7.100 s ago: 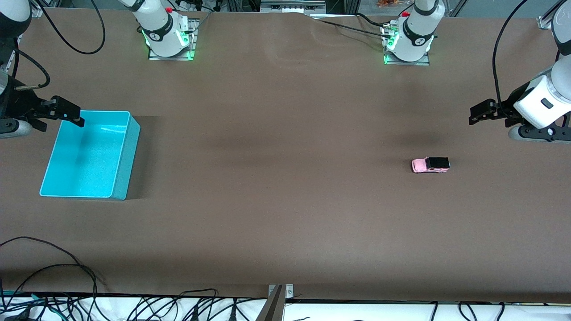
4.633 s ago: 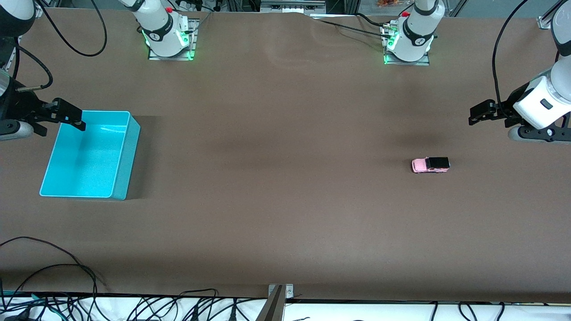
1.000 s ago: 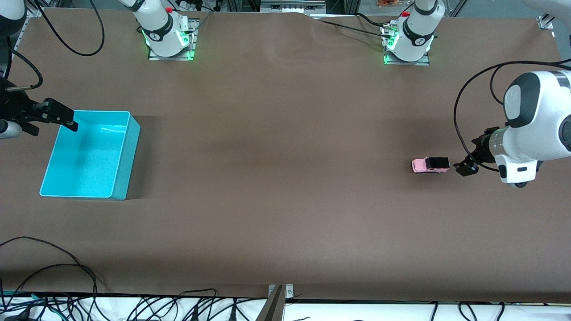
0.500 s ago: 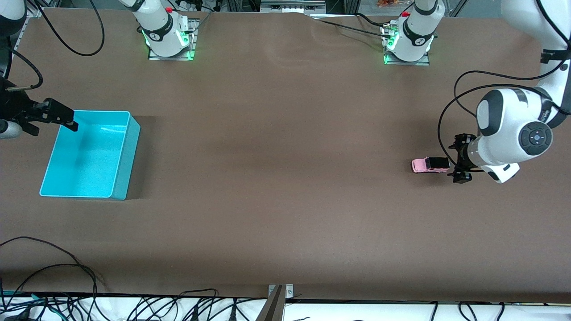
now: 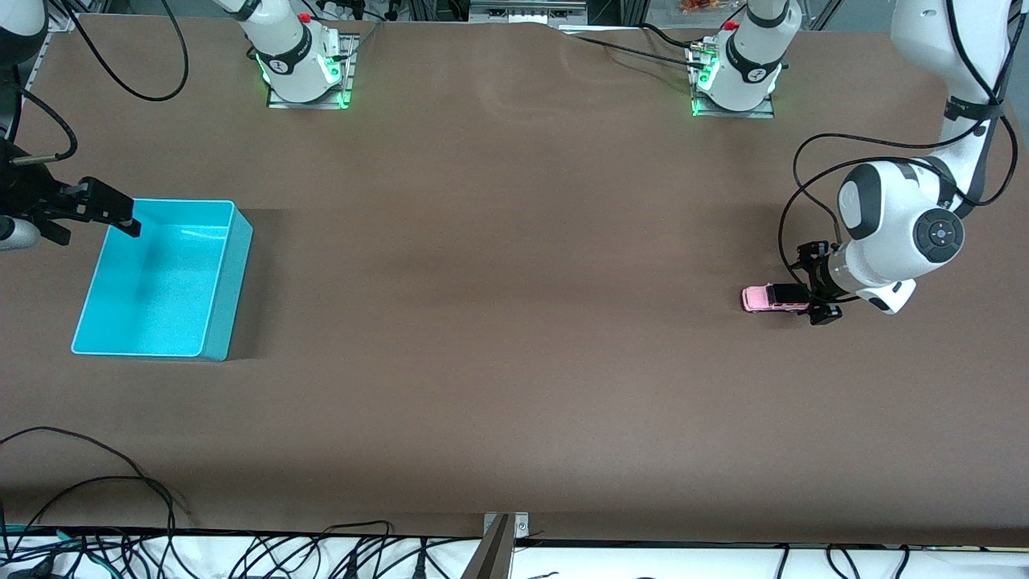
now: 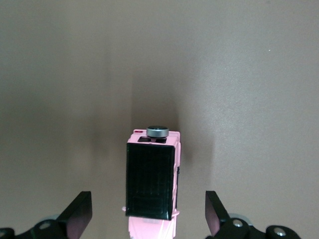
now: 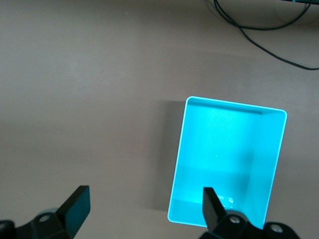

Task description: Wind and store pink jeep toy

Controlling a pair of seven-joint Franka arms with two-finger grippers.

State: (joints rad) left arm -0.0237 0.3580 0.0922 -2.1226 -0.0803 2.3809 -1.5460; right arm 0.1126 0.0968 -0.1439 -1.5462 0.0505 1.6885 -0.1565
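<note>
Resting on table (image 5: 514, 338): matte brown sheet, faintly rippled.
Turquoise bin (image 5: 161, 277): smooth plastic rectangular tub, rounded corners, toward the right arm's end.
Right gripper (image 5: 112, 211): waits over the bin's rim, fingers spread apart.
Left gripper (image 5: 812, 289): low at the jeep's black rear, fingers (image 6: 79, 211) parted, straddling it.
Pink jeep toy (image 5: 773, 297): tiny, boxy, well apart from the bin.
Left wrist view only: silver round knob (image 6: 158, 131) on the jeep.

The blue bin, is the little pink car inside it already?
No, the turquoise bin holds nothing, and the pink jeep toy sits on the table at the left gripper.
</note>
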